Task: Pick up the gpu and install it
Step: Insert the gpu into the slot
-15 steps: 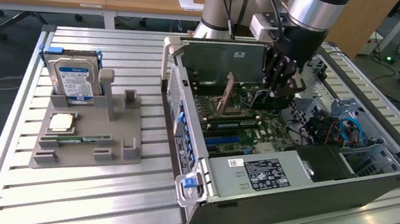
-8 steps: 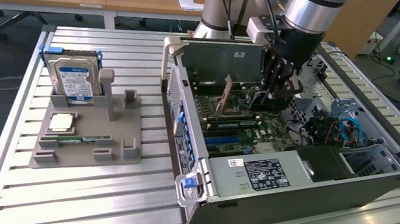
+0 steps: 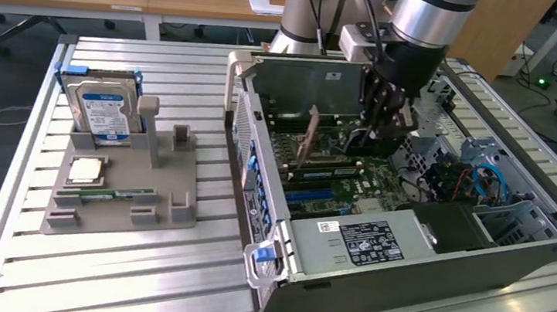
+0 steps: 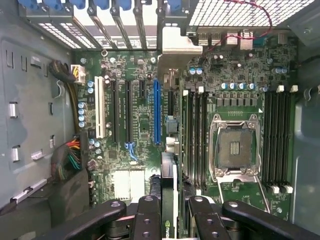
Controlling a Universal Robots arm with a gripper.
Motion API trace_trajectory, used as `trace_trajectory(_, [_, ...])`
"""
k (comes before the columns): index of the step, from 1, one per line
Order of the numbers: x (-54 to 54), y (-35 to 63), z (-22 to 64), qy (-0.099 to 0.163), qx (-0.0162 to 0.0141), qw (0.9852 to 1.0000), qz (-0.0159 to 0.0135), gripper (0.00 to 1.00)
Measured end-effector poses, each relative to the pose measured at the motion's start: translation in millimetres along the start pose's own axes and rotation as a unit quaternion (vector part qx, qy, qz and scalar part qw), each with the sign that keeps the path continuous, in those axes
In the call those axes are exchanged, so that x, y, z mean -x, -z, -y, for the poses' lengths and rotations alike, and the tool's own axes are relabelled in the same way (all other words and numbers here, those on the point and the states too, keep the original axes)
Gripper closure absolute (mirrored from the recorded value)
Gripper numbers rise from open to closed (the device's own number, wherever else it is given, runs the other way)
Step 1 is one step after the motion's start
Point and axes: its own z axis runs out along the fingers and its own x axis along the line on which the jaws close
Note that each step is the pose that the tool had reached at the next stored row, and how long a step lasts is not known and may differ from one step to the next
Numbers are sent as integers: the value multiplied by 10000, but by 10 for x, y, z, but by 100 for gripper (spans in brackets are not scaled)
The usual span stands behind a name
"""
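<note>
Closest in, the gripper has its jaws clamped on the gpu, edge-on so that it stands upright over the motherboard slots, its bracket toward the case's rear openings, seemingly not yet seated.

No word or number can be made out for certain except "NVIDIA" on the edge of the graphics card. The hard drive wears a blue-and-white label whose print is too small to read, and the power supply in the computer case carries a black label with white lines of print and marks, also unreadable, with a small white sticker just beside it. In the wrist view the black edge of the graphics card shows a small green-and-white emblem, and the motherboard bears fine white lettering that cannot be read.
</note>
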Motion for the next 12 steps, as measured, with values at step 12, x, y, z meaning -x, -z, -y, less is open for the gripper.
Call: trace_trajectory(12, [-45, -40, -48, 1, 1, 10000, -2, 74])
